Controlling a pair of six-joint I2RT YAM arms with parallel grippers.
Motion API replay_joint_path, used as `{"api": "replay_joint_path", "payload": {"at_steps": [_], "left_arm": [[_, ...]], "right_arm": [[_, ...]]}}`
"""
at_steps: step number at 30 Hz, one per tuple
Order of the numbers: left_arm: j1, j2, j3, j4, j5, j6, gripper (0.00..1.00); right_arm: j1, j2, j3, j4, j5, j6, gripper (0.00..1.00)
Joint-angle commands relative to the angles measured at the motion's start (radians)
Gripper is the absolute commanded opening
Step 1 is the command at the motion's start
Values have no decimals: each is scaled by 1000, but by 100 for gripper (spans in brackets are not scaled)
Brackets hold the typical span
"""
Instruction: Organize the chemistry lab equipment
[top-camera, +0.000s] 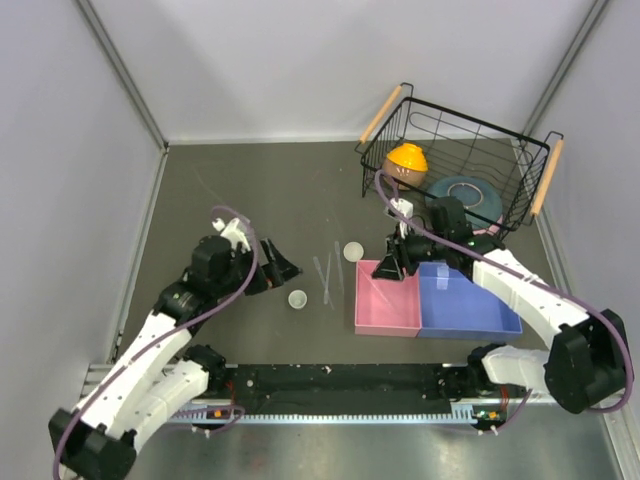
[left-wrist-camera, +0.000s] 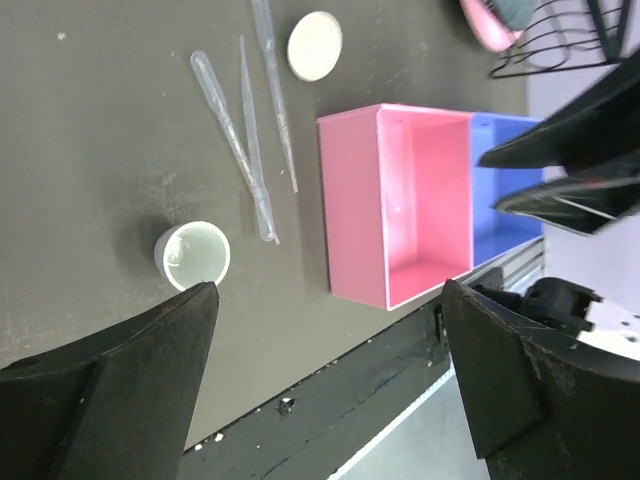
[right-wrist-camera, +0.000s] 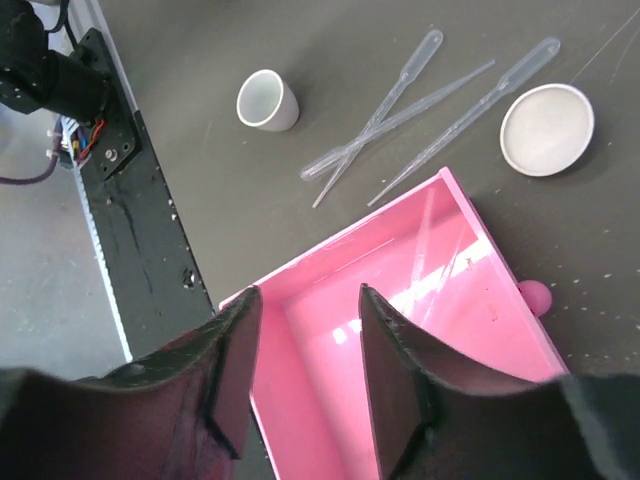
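Three pipettes (left-wrist-camera: 245, 140), two of them crossed, are lying beside the pink bin (left-wrist-camera: 352, 200), between the flat dish (left-wrist-camera: 314, 45) and the cup dish (left-wrist-camera: 193, 255). I'm hovering my left gripper (left-wrist-camera: 328, 290) wide open by the cup dish. I reckon it needs straddling squarely and closing gently. My right gripper (right-wrist-camera: 305, 300) is hanging parted and empty.

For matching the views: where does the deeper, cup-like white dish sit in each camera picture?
Top external: the cup-like white dish is at lower centre, left of the pink bin.
Left wrist: lower left.
Right wrist: upper left.
Shared landmark: the pink bin, centre right in the left wrist view, lower centre in the right wrist view.
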Motion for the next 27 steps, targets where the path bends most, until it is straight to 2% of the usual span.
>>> {"api": "replay_joint_path", "payload": {"at_steps": [1,5,8,9,11,12,14,15,17,21,27], "left_arm": [[-92,148,80,84,-144,-3,98],[-133,358,173,70,-191,23,93],[-152,514,276,12,-226,49,91],[-158,552,301,-24,-243,54,85],[-161,662,374,-72,-284,46,83],[-166,697,396,-101,-293,46,77],[-170,789,462,-143,-333,35,76],[-178,814,482,-170,-361,29,70],[-184,878,528,-181,-376,18,67],[-198,969,597,-213,-439,-15,52],[-218,1089,701,-266,-439,-15,51]], "right_arm": [[-24,-84,62,-62,-64,-205,52],[-55,-151,38,-98,-66,-306,61],[-93,-177,7,-101,-58,-340,61],[-101,-182,-11,-103,-63,-358,62],[-118,-191,-19,-104,-67,-372,62],[-121,-193,-21,-103,-67,-384,63],[-127,-196,-19,-104,-64,-395,63],[-127,-197,-19,-104,-58,-406,63],[-132,-208,-22,-107,-47,-417,64],[-130,-214,-25,-118,-43,-429,64],[-132,-217,-18,-127,-49,-435,64]]}}
